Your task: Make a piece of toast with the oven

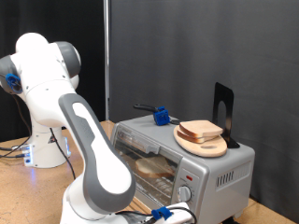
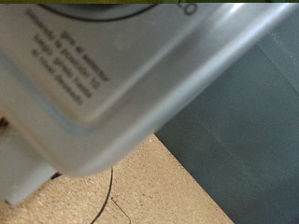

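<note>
The silver oven (image 1: 224, 173) stands at the exterior view's right. On its top lies a round wooden plate (image 1: 207, 146) with two slices of bread (image 1: 200, 130) on it, pale with a brown crust. Through the door's glass window (image 1: 149, 161) a slice of bread shows. My gripper (image 1: 170, 213) hangs low at the oven's front, just below a round knob (image 1: 184, 193). The wrist view is filled by the oven's silver panel (image 2: 121, 84) with printed text, very close; no fingers show there.
A blue object with a dark handle (image 1: 161, 116) and a black upright stand (image 1: 222, 107) also sit on the oven's top. The robot's white base (image 1: 42, 140) is at the exterior view's left. The tan tabletop (image 2: 159, 187) shows beneath the oven.
</note>
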